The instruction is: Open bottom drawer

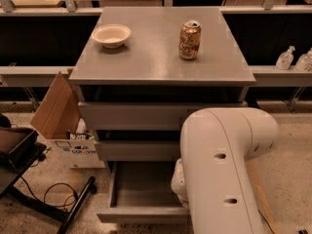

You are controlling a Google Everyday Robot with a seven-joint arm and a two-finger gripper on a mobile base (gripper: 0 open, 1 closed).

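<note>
The bottom drawer (141, 191) stands pulled out beneath 2 shut drawers. The white arm (219, 169) covers its right side and hides the claw, so its grip cannot be told. A bowl (111, 34) and a can (189, 40) sit on the tabletop (146, 60).

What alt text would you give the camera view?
The bottom drawer of a grey cabinet stands pulled out, with the robot's white arm in front of its right side and the gripper hidden behind that arm. A bowl and a drinks can sit on the cabinet top; an open cardboard box stands on the floor to the left.
</note>
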